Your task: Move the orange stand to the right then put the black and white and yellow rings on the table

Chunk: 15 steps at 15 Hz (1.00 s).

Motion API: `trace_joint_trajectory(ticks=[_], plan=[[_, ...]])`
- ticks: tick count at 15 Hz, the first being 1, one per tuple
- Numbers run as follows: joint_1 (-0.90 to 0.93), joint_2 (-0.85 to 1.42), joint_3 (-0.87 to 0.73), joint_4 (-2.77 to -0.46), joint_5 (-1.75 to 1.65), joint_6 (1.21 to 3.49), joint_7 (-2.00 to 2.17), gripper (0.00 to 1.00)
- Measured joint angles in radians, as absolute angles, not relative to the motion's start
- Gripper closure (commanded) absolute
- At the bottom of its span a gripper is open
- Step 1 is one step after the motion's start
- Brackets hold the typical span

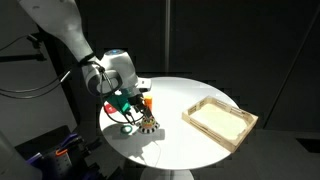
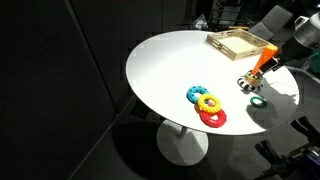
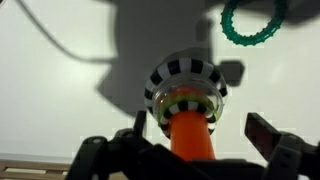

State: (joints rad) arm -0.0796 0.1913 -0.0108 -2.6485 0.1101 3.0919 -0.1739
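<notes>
The orange stand [image 3: 190,135] is a peg standing on the white table; it also shows in both exterior views [image 1: 147,101] [image 2: 262,64]. A black and white ring [image 3: 187,72] sits round its base, with a thin yellowish-green band just inside it; this ring also shows in the exterior views [image 1: 148,122] [image 2: 247,83]. My gripper [image 3: 200,130] is open with one finger on each side of the peg and a gap at both sides. A yellow ring [image 2: 208,103] lies in a pile on the table, away from the stand.
A green ring [image 3: 255,20] lies on the table [image 2: 160,70] close to the stand [image 1: 127,127] [image 2: 258,100]. A blue ring [image 2: 195,93] and a red ring [image 2: 213,117] lie with the yellow one. A wooden tray [image 1: 238,131] [image 2: 228,38] stands at the table's edge.
</notes>
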Motion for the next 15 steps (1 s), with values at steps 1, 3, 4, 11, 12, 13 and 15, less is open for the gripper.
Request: trace_joint_trajectory(ticks=[1,3,4,11,12,13,15], plan=[[-0.081,0.197,-0.006,-2.648,0.111,3.106,-0.174,0.00],[-0.083,0.213,0.004,-2.646,0.111,3.137,-0.174,0.00],[-0.083,0.223,0.008,-2.644,0.111,3.156,-0.174,0.00],[-0.083,0.293,0.013,-2.636,0.102,3.272,-0.170,0.00],[-0.083,0.301,0.010,-2.634,0.088,3.282,-0.161,0.00],[-0.083,0.309,0.008,-2.632,0.078,3.290,-0.155,0.00],[-0.084,0.325,0.006,-2.628,0.062,3.310,-0.143,0.00]])
